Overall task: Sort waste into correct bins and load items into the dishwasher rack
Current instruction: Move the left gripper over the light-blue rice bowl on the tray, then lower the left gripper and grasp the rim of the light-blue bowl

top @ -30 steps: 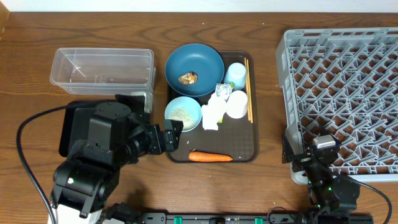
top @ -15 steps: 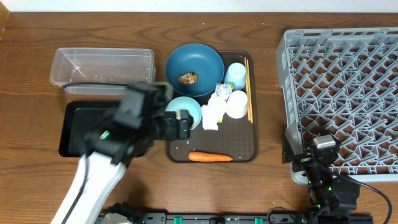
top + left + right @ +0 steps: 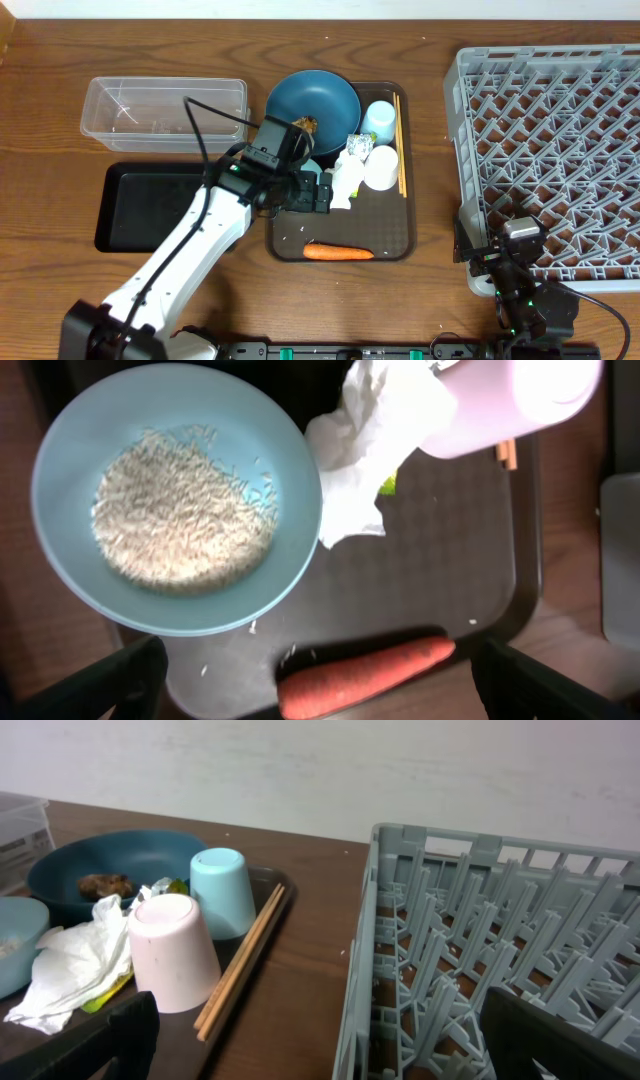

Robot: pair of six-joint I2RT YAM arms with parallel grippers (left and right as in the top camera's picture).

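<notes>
Looking down from overhead, we find the left gripper (image 3: 316, 192) reached out over the brown serving tray (image 3: 392, 228), jaws spread wide and holding nothing. It sits over the small pale blue bowl (image 3: 178, 500), which the arm mostly hides in that view. The left wrist view shows the bowl upright with white rice grains (image 3: 180, 512) heaped inside and a few stray grains on the tray beside it.

The orange carrot (image 3: 365, 675) lies in the gap between the two dark fingers in the wrist view. Overhead it is apart from the gripper, along the tray's near edge. Crumpled white napkins (image 3: 365, 455) lie just beside the bowl, touching the white cup (image 3: 510, 405), which stands upside down. The silver and yellow-green wrapper (image 3: 357, 145) lies behind the napkins.

The light blue cup (image 3: 222, 892), also inverted, stands behind the white cup. The wooden chopsticks (image 3: 240, 965) lie along the tray's right edge. The large dark blue bowl (image 3: 318, 95) holds a brown food lump (image 3: 303, 125).

The clear tub (image 3: 165, 112) and black tray (image 3: 140, 205) sit left of the serving tray.

The right gripper (image 3: 320, 1025) is held well above the table's near edge, jaws wide apart and gripping nothing, beside the grey dishwasher rack (image 3: 480, 950).
</notes>
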